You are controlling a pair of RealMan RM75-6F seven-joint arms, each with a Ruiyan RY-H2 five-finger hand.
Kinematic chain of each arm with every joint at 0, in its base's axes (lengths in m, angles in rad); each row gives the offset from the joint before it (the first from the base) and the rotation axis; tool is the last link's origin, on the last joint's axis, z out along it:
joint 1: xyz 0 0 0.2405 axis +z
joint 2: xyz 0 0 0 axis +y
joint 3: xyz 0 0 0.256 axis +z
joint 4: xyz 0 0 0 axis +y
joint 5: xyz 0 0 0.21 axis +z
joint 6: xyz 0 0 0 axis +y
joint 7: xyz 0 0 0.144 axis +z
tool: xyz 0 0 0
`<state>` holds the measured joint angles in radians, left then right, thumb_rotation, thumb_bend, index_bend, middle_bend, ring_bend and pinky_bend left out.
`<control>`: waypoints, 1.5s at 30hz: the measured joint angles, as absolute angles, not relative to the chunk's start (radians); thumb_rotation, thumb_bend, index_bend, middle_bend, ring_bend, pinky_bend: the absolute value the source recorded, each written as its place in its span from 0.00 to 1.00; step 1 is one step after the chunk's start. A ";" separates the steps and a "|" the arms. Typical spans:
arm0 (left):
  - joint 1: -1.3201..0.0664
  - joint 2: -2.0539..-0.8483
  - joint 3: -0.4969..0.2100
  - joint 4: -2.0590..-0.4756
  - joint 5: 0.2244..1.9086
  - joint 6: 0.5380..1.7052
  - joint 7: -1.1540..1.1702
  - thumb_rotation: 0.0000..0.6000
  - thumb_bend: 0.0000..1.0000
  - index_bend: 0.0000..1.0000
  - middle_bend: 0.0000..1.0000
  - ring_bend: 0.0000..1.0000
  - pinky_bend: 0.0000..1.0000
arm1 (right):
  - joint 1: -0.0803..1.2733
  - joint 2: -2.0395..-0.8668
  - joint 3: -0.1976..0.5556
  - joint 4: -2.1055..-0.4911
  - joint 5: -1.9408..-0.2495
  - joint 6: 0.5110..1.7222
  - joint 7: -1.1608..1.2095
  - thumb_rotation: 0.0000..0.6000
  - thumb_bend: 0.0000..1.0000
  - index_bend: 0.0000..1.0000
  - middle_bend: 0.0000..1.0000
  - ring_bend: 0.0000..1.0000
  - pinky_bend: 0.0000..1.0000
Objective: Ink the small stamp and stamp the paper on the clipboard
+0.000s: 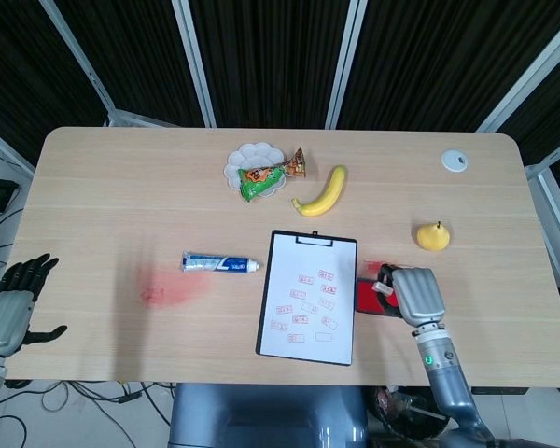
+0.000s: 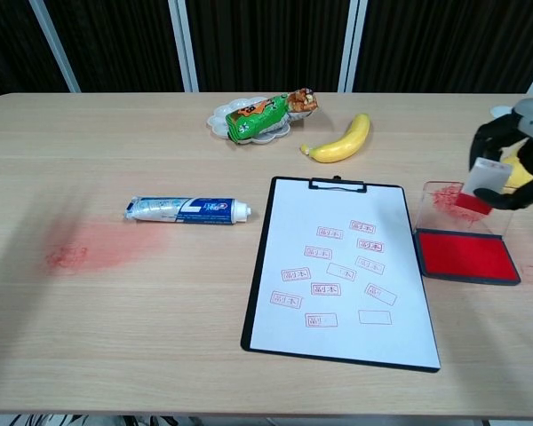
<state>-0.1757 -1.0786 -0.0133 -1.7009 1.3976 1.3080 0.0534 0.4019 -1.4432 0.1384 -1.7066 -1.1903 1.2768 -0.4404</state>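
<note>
Pale wood table (image 2: 115, 319) with a red smear (image 2: 89, 248); white paper (image 2: 342, 275) (scattered red stamp marks) on a black clipboard (image 2: 251, 306); red ink pad (image 2: 462, 256); white stamp (image 2: 482, 182) with red base in the grey-black right hand (image 2: 524, 151); yellow banana (image 2: 342, 142), yellow pear (image 1: 432, 237), blue-white tube (image 2: 188, 210), green snack bag (image 2: 262, 115)

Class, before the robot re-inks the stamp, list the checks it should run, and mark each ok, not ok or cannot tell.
1. Right hand holds the small stamp: ok.
2. Ink pad lies open, red surface exposed: ok.
3. Stamp over the pad: cannot tell; it seems nearer the pad's clear lid.
4. Paper on the clipboard unobstructed: ok.
5. Left hand away from the work area: ok.
</note>
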 measured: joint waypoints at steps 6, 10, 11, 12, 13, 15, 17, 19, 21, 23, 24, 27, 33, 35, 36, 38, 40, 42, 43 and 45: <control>-0.173 -1.081 -0.011 -1.696 1.405 1.314 0.057 1.00 0.02 0.00 0.00 0.00 0.00 | 0.359 -1.403 0.101 -1.659 -1.213 1.283 -0.362 1.00 0.67 0.92 0.76 0.84 0.78; -0.172 -1.081 -0.012 -1.696 1.406 1.315 0.058 1.00 0.02 0.00 0.00 0.00 0.00 | 0.342 -1.400 0.085 -1.622 -1.218 1.278 -0.326 1.00 0.66 0.92 0.76 0.84 0.78; -0.171 -1.081 -0.012 -1.696 1.405 1.316 0.058 1.00 0.02 0.00 0.00 0.00 0.00 | 0.339 -1.400 0.082 -1.612 -1.218 1.276 -0.322 1.00 0.65 0.92 0.76 0.84 0.78; -0.171 -1.081 -0.012 -1.696 1.405 1.316 0.059 1.00 0.02 0.00 0.00 0.00 0.00 | 0.335 -1.402 0.080 -1.598 -1.216 1.273 -0.315 1.00 0.65 0.92 0.75 0.84 0.78; -0.171 -1.081 -0.012 -1.696 1.404 1.316 0.060 1.00 0.02 0.00 0.00 0.00 0.00 | 0.332 -1.403 0.078 -1.587 -1.214 1.270 -0.309 1.00 0.64 0.92 0.75 0.84 0.78; -0.170 -1.082 -0.013 -1.696 1.402 1.317 0.063 1.00 0.02 0.00 0.00 0.00 0.00 | 0.326 -1.408 0.076 -1.560 -1.206 1.261 -0.295 1.00 0.63 0.92 0.75 0.84 0.77; -0.170 -1.084 -0.013 -1.696 1.400 1.317 0.067 1.00 0.02 0.00 0.00 0.00 0.00 | 0.321 -1.412 0.074 -1.535 -1.197 1.253 -0.284 1.00 0.62 0.92 0.74 0.83 0.76; -0.170 -1.085 -0.014 -1.695 1.399 1.317 0.071 1.00 0.02 0.00 0.00 0.00 0.00 | 0.318 -1.417 0.072 -1.509 -1.191 1.245 -0.277 1.00 0.60 0.92 0.73 0.82 0.75; -0.170 -1.086 -0.014 -1.694 1.399 1.317 0.079 1.00 0.02 0.00 0.00 0.00 0.00 | 0.315 -1.424 0.070 -1.476 -1.183 1.235 -0.276 1.00 0.59 0.92 0.72 0.81 0.73; -0.170 -1.087 -0.013 -1.693 1.401 1.319 0.082 1.00 0.02 0.00 0.00 0.00 0.00 | 0.314 -1.433 0.069 -1.443 -1.170 1.220 -0.276 1.00 0.58 0.91 0.72 0.81 0.73; -0.169 -1.087 -0.013 -1.693 1.401 1.321 0.082 1.00 0.02 0.00 0.00 0.00 0.00 | 0.313 -1.438 0.070 -1.423 -1.155 1.208 -0.278 1.00 0.58 0.91 0.72 0.81 0.73; -0.166 -1.087 -0.012 -1.693 1.404 1.325 0.081 1.00 0.02 0.00 0.00 0.00 0.00 | 0.310 -1.454 0.076 -1.391 -1.123 1.185 -0.280 1.00 0.58 0.91 0.72 0.81 0.73; -0.163 -1.087 -0.008 -1.689 1.417 1.331 0.082 1.00 0.02 0.00 0.00 0.00 0.00 | 0.309 -1.480 0.076 -1.348 -1.139 1.179 -0.276 1.00 0.57 0.90 0.70 0.80 0.73; -0.162 -1.087 -0.006 -1.688 1.424 1.335 0.083 1.00 0.02 0.00 0.00 0.00 0.00 | 0.309 -1.493 0.075 -1.328 -1.150 1.180 -0.265 1.00 0.57 0.90 0.70 0.80 0.73; -0.160 -1.087 -0.005 -1.687 1.427 1.337 0.083 1.00 0.02 0.00 0.00 0.00 0.00 | 0.308 -1.503 0.075 -1.315 -1.157 1.181 -0.254 1.00 0.57 0.90 0.70 0.80 0.73; -0.157 -1.087 -0.004 -1.686 1.430 1.342 0.082 1.00 0.02 0.00 0.00 0.00 0.00 | 0.306 -1.518 0.076 -1.294 -1.167 1.184 -0.232 1.00 0.57 0.90 0.70 0.80 0.73; -0.157 -1.087 -0.004 -1.685 1.429 1.343 0.082 1.00 0.02 0.00 0.00 0.00 0.00 | 0.303 -1.533 0.078 -1.275 -1.175 1.186 -0.206 1.00 0.56 0.90 0.70 0.79 0.73; -0.157 -1.088 -0.005 -1.684 1.428 1.342 0.084 1.00 0.02 0.00 0.00 0.00 0.00 | 0.300 -1.546 0.084 -1.261 -1.177 1.184 -0.185 1.00 0.54 0.89 0.70 0.79 0.73; -0.157 -1.089 -0.005 -1.684 1.427 1.341 0.086 1.00 0.02 0.00 0.00 0.00 0.00 | 0.298 -1.550 0.087 -1.258 -1.174 1.181 -0.178 1.00 0.54 0.89 0.70 0.79 0.73; -0.158 -1.091 -0.006 -1.683 1.426 1.340 0.091 1.00 0.02 0.00 0.00 0.00 0.00 | 0.297 -1.553 0.093 -1.255 -1.163 1.170 -0.173 1.00 0.52 0.88 0.69 0.78 0.73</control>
<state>-0.1578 -1.0907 -0.0057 -1.6834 1.4265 1.3404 0.0908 0.2969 -1.5531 0.0935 -1.2553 -1.1627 1.1700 -0.1732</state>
